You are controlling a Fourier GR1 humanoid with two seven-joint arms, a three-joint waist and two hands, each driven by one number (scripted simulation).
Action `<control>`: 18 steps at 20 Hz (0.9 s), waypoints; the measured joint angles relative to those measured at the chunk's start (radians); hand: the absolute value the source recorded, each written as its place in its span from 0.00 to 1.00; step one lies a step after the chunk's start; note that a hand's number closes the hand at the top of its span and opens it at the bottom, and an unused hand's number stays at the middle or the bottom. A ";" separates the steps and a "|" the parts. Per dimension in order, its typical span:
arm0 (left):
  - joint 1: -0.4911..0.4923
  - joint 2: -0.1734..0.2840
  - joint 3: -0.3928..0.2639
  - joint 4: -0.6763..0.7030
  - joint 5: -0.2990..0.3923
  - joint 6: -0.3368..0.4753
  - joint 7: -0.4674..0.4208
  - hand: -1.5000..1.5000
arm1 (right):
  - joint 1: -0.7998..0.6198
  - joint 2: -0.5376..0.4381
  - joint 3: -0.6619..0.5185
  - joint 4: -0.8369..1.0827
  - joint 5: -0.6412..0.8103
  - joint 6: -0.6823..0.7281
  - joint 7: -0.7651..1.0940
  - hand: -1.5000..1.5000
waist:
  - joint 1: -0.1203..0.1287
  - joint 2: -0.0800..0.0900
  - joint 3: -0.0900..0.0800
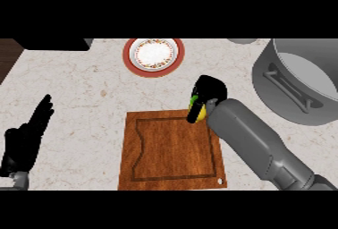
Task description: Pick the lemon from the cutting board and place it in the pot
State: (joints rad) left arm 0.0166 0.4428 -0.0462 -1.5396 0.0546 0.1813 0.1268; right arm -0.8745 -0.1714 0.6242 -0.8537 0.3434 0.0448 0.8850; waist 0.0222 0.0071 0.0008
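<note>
The right hand (pixel 206 91) is curled round the lemon (pixel 200 108), and the pot (pixel 300 85) sits just off to its right

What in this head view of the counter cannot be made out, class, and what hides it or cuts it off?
- Lemon: mostly hidden in the head view by the right hand curled round it; only a yellow-green sliver shows.
- Pot: its right side is cut off by the picture's right edge.
- Pot's inside: partly in view through its open mouth; the rest is cut off by the picture's edge.
- Left hand, resting open at the left edge: its forearm is cut off at the lower edge.
</note>
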 measured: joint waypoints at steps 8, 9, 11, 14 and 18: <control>0.001 0.003 0.022 0.006 0.003 -0.024 0.003 0.50 | -0.132 -0.047 -0.025 0.153 0.163 -0.134 -0.002 1.00 | -0.004 -0.004 -0.001; 0.003 0.003 0.025 0.010 0.003 -0.026 0.000 0.50 | -0.153 -0.051 -0.020 0.151 0.190 -0.151 0.020 1.00 | -0.006 -0.005 -0.001; 0.001 0.011 0.035 0.013 0.009 -0.034 0.005 0.50 | -0.193 -0.076 -0.006 0.144 0.249 -0.185 0.055 1.00 | -0.011 -0.008 -0.001; 0.014 -0.004 0.029 0.009 -0.004 -0.020 0.002 0.50 | -0.246 -0.115 0.012 0.117 0.336 -0.222 0.106 1.00 | -0.020 -0.013 -0.001; 0.026 -0.004 0.038 0.001 -0.004 -0.024 0.006 0.50 | -0.287 -0.159 -0.020 0.060 0.398 -0.257 0.137 1.00 | -0.024 -0.014 -0.001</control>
State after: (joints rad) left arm 0.0427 0.4392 -0.0081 -1.5386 0.0507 0.1574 0.1328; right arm -1.1617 -0.3304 0.6042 -0.7933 0.7417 -0.2119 1.0216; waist -0.0018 -0.0071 -0.0004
